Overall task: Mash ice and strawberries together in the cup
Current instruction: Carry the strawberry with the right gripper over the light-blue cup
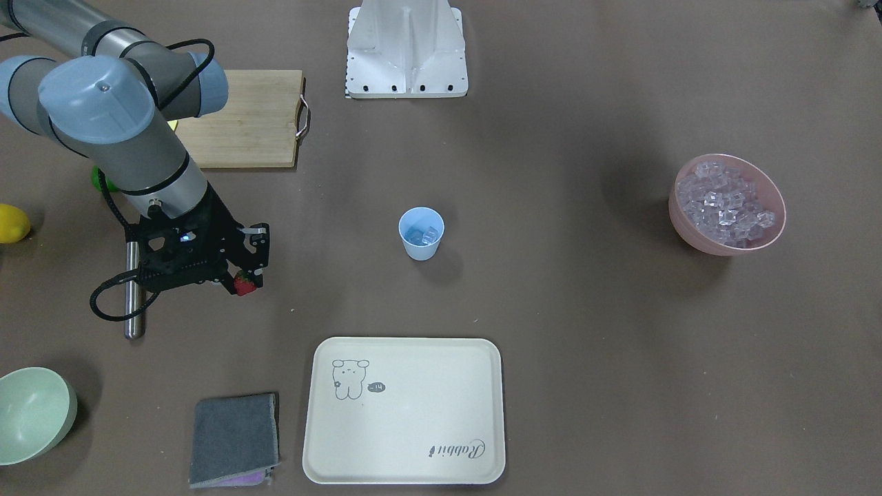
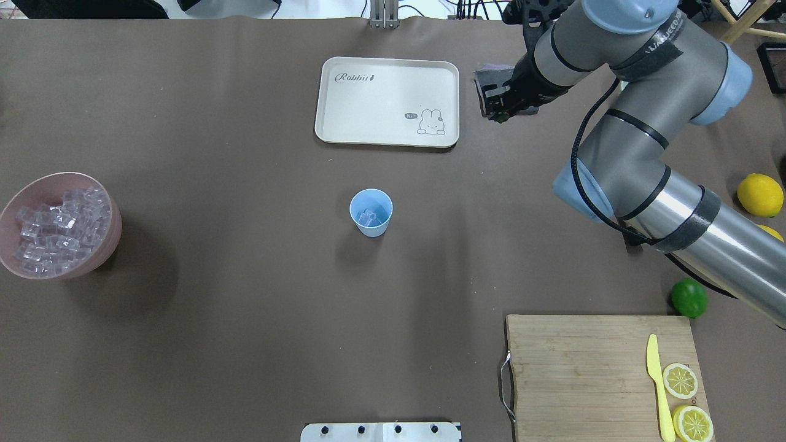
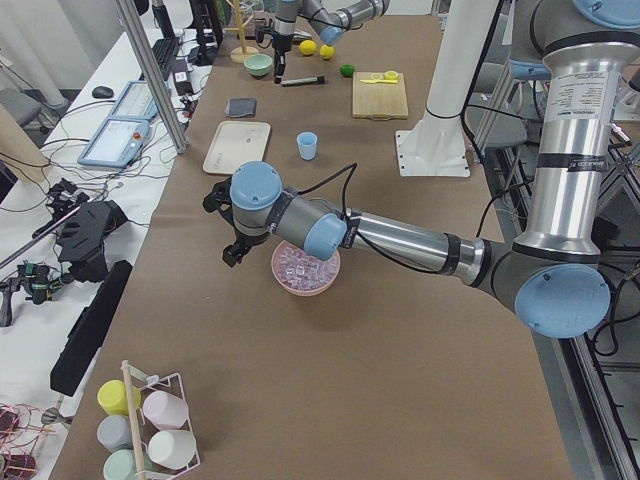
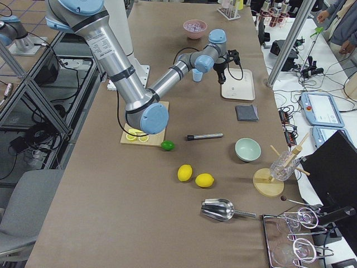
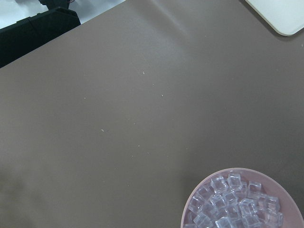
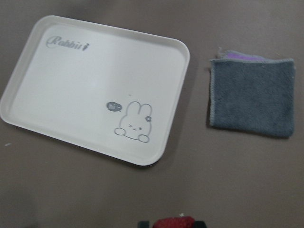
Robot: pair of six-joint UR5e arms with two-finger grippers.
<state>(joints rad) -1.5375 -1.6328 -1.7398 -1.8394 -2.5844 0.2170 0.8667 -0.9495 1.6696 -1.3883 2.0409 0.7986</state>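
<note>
The light-blue cup (image 1: 421,233) stands upright mid-table with a few clear ice cubes (image 1: 424,236) inside. My right gripper (image 1: 244,281) hovers well to the cup's side, above the table near the grey cloth, shut on a red strawberry (image 1: 244,284). That strawberry (image 6: 173,222) shows at the bottom edge of the right wrist view, between the fingertips. Many more ice cubes (image 1: 723,203) fill a pink bowl (image 1: 777,227) on the far side of the cup. My left gripper (image 3: 232,240) hangs beside that bowl, seen only in the exterior left view; it is open.
A cream tray (image 1: 404,410) and a grey cloth (image 1: 234,441) lie on the operators' side. A metal rod (image 1: 133,289) rests under my right arm. A pale green bowl (image 1: 31,413), lemon (image 1: 10,222), lime (image 2: 688,298) and cutting board (image 2: 589,368) sit nearby.
</note>
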